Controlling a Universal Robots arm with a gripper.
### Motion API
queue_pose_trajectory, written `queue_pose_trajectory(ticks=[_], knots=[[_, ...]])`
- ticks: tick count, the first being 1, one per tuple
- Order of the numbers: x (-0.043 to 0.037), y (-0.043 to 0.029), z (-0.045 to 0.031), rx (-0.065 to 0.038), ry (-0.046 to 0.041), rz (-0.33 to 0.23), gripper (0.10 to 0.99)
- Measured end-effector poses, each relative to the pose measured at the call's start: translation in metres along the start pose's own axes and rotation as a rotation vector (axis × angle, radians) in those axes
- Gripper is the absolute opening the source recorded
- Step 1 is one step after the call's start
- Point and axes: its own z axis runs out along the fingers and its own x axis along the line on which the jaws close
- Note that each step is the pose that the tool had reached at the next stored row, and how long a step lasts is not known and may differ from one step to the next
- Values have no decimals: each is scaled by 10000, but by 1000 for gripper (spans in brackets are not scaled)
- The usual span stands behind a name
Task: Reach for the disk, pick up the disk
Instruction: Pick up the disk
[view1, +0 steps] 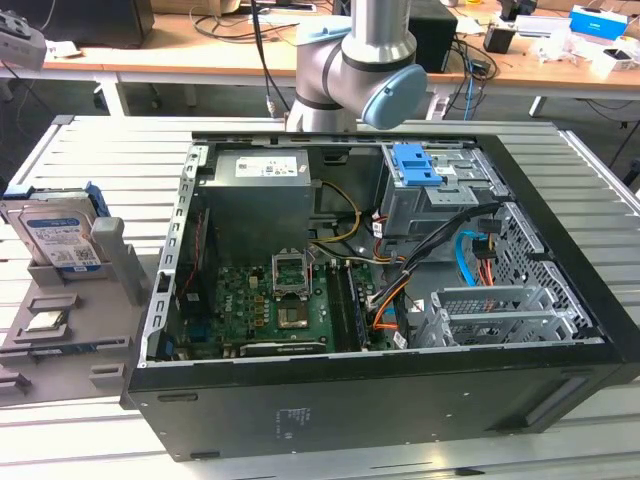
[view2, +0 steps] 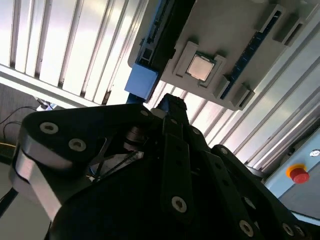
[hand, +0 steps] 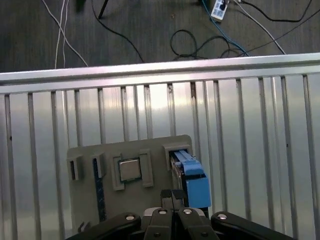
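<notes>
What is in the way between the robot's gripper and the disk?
Nothing visible. In the first wrist view only open air lies between the gripper and the disk, which stands upright in its slot in the gray holder. The chip lies in its own pocket beside the disk, not between them.

No legible print, disk label unreadable

1. Surface I work over: silver metal, slatted.
2. Computer case: black, open-sided, lying mid-surface.
3. Holder tray: grey, at the exterior view's left, just beside the case.
</notes>
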Motion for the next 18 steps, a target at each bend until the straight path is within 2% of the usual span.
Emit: queue_pose_trajectory(ticks=[18], knots=[[0,0,0,1,55,-1416,106]])
